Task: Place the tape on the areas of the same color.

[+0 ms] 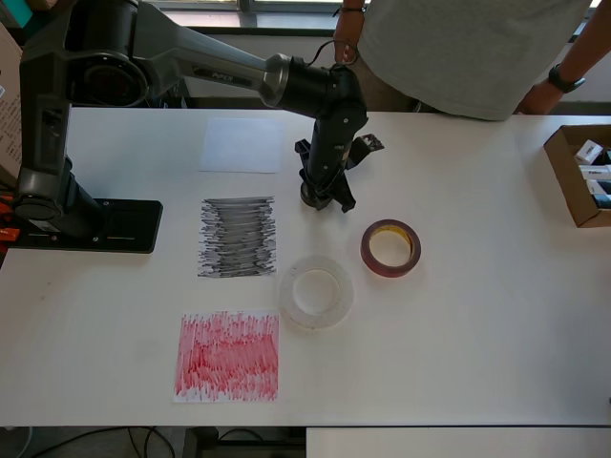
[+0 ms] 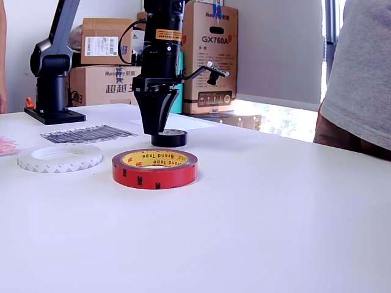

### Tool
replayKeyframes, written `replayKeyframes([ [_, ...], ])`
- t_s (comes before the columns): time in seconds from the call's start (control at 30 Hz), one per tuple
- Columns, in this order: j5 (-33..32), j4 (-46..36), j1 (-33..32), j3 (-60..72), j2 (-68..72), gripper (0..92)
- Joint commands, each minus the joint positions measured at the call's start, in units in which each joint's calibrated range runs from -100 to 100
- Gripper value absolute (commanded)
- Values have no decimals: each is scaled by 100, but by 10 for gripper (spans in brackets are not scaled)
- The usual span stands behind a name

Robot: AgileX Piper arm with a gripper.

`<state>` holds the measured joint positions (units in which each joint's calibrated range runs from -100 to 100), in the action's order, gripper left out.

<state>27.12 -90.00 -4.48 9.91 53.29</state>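
Observation:
My gripper (image 1: 323, 197) points straight down at the back middle of the table. Its fingers are part open around the wall of the small black tape roll (image 2: 175, 139), which rests on the table. The dark-red roll (image 1: 390, 248) with a yellowish core lies flat to the right in the overhead view. The translucent white roll (image 1: 316, 291) lies flat in front of it. The plain white sheet (image 1: 241, 145), the black scribbled patch (image 1: 237, 237) and the red scribbled patch (image 1: 227, 356) stand in a column at the left, all bare.
The arm's black base (image 1: 91, 224) is clamped at the table's left. An open cardboard box (image 1: 578, 176) sits at the right edge. A person (image 1: 468, 48) stands at the far side. Cardboard boxes (image 2: 211, 55) stand behind the table.

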Motion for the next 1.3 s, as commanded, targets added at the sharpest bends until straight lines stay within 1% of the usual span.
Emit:
replayKeyframes([
  [0.0, -3, -49, -42, 49, 3, 294],
  [1.27, -3, -41, -74, 95, 13, 294],
])
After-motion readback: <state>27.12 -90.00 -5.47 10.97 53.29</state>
